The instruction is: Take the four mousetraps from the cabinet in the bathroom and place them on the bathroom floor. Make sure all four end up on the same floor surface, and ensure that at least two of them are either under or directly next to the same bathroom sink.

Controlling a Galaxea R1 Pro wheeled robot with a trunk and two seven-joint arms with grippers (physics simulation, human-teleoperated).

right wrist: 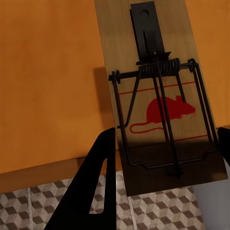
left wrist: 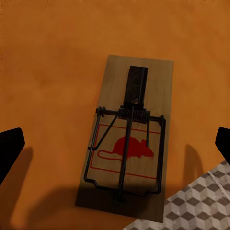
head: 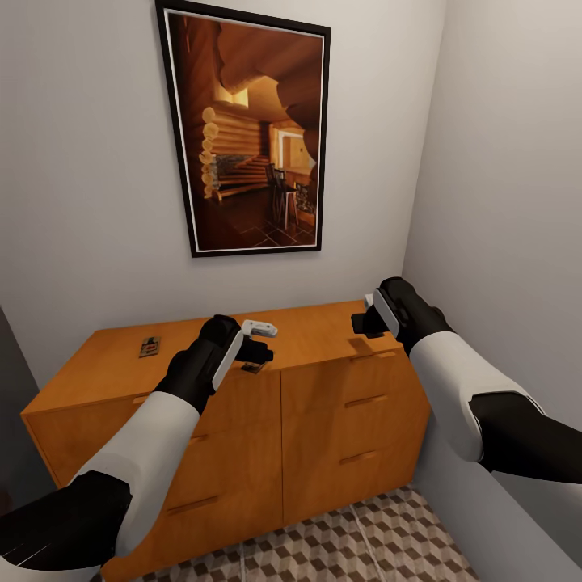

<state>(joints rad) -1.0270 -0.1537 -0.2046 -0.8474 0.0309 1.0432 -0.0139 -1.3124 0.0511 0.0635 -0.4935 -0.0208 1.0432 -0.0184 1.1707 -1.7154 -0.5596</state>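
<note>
cabinet (head: pixel 323 388): orange-brown, flat top, against the wall under a framed picture (head: pixel 250 133); cube-tiled floor (head: pixel 388 541) below. trap one (head: pixel 149 347): lies flat, far left of the top, well apart from both arms. trap two (left wrist: pixel 129 141): flat at the front edge of the top, below the left end effector (head: pixel 259 349), whose fingers (left wrist: pixel 10 146) stand wide apart on either side, holding nothing. trap three (right wrist: pixel 160 96): overhangs the front edge near the right end effector (head: pixel 364 323); a dark finger (right wrist: pixel 98 182) stands beside one long edge, the other barely shows, so contact cannot be told. fourth trap: not identified. step in hand, by judgement: first pick-ups from the top. handling note: lower the left straight down, centred over the slab, close across the narrow width on the wood, clear of the wire bar; lift level before turning toward the floor.
</note>
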